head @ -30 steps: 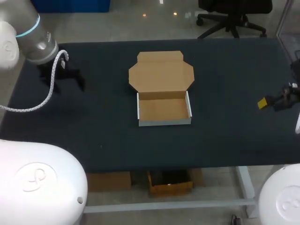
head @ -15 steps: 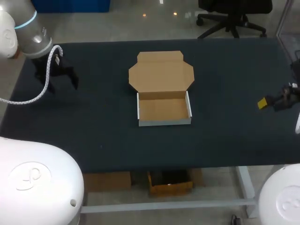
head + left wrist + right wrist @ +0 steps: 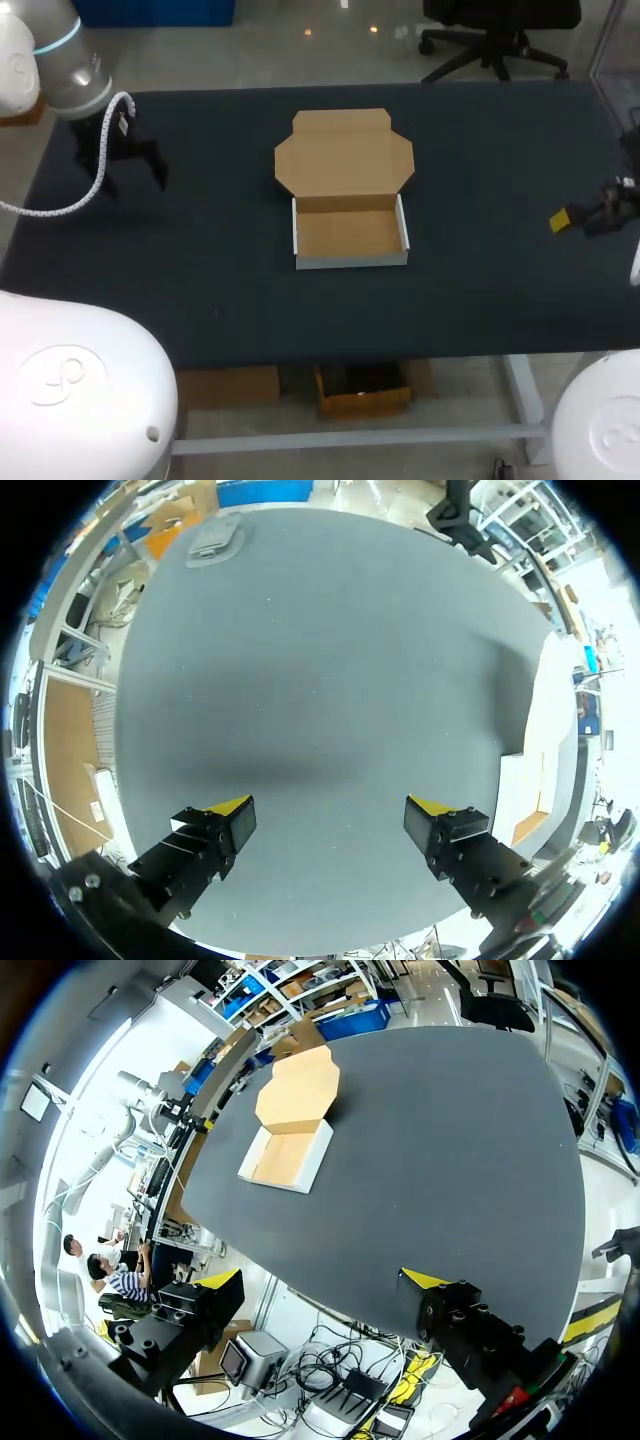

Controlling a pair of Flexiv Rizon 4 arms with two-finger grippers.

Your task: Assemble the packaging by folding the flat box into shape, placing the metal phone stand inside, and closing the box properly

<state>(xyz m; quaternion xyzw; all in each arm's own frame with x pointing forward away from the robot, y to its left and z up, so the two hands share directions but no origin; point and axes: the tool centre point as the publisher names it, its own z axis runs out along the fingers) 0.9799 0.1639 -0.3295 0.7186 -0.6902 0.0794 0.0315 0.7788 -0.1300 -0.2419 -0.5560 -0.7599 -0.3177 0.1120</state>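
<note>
The cardboard box [image 3: 350,232] sits at the table's middle, folded into a shallow tray with white outer walls. Its brown lid [image 3: 343,160] lies flat and open behind it. My left gripper [image 3: 133,178] hangs open over the far left of the table, well away from the box, with nothing between its fingers. In the left wrist view the gripper [image 3: 330,815] faces bare mat, with the box [image 3: 530,770] off to one side. My right gripper [image 3: 565,220] stands open near the table's right edge. In the right wrist view the gripper [image 3: 320,1280] is empty and the box [image 3: 290,1145] lies far ahead. The phone stand shows in the left wrist view, on the mat's far left corner.
The dark table mat [image 3: 480,150] stretches wide on both sides of the box. A white cable [image 3: 90,195] loops down from the left arm over the mat's left part.
The left arm has drawn back a little toward the far left corner, its gripper still open. The right arm and the box have not moved.
</note>
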